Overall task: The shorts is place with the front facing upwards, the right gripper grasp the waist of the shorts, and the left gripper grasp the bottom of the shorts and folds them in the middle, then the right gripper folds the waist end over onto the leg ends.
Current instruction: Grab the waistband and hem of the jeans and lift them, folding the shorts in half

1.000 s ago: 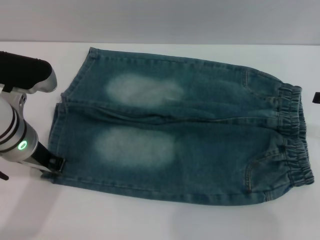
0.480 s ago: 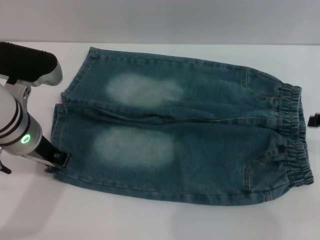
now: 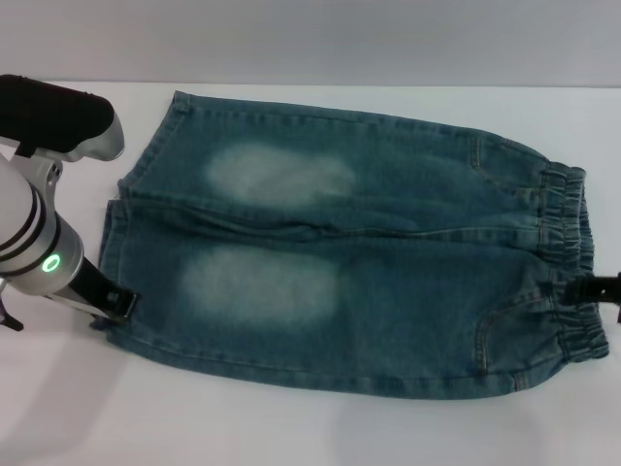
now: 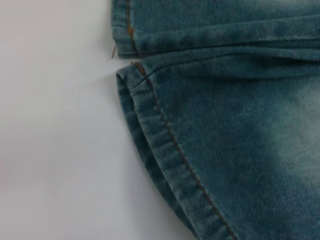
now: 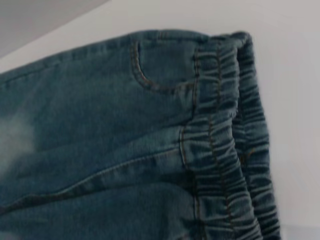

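Observation:
Faded blue denim shorts (image 3: 388,243) lie flat on the white table, front up. The puckered elastic waist (image 3: 572,243) is at the right and the bottom of the shorts (image 3: 109,243), two straight stitched hems, is at the left. My left gripper (image 3: 118,304) sits at the near leg's hem, touching its edge. My right gripper (image 3: 568,287) reaches in from the right edge over the near part of the waistband. The left wrist view shows the stitched hem (image 4: 170,150) close up. The gathered waistband (image 5: 225,150) shows in the right wrist view.
The white table (image 3: 291,427) runs around the shorts, with bare surface in front and to the left. A grey wall rises behind the table's far edge. The left arm's white-silver body (image 3: 34,243) stands beside the leg ends.
My right gripper has come in from the right edge and down onto the near part of the waistband. My left gripper has edged slightly onto the near leg's hem.

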